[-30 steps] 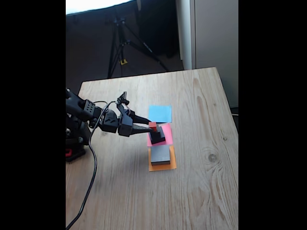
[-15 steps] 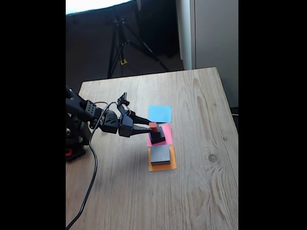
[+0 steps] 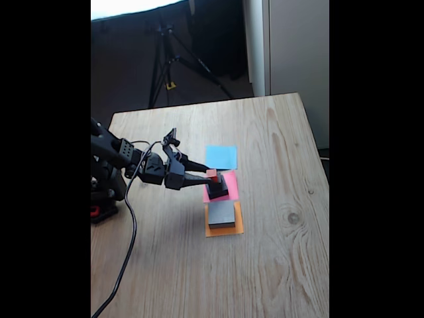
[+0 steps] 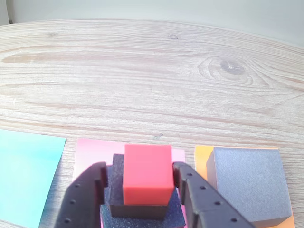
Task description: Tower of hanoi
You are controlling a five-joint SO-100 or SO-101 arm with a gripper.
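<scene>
The tiny red cube (image 4: 147, 173) tops the small black cube (image 4: 116, 167), which rests on the black slab (image 4: 178, 214), all stacked on a pink paper square (image 4: 90, 151). In the fixed view this stack (image 3: 218, 187) stands mid-table, with the red cube (image 3: 211, 174) on top. The wide grey slab (image 4: 247, 183) lies alone on an orange paper square (image 3: 224, 231), to the right in the wrist view. My gripper (image 4: 140, 171) reaches in from the left of the fixed view (image 3: 208, 175) and straddles the red cube. It is open, with a gap at the left finger (image 4: 88, 194); the right finger (image 4: 199, 199) is almost touching.
A blue paper square (image 3: 221, 157) lies bare beyond the pink one. The arm's base (image 3: 105, 192) and its cable (image 3: 126, 258) sit at the table's left edge. A tripod (image 3: 169, 59) stands behind the wooden table (image 3: 285, 265).
Barely anything differs; the gripper stays around the red cube and the arm's elbow has shifted only slightly.
</scene>
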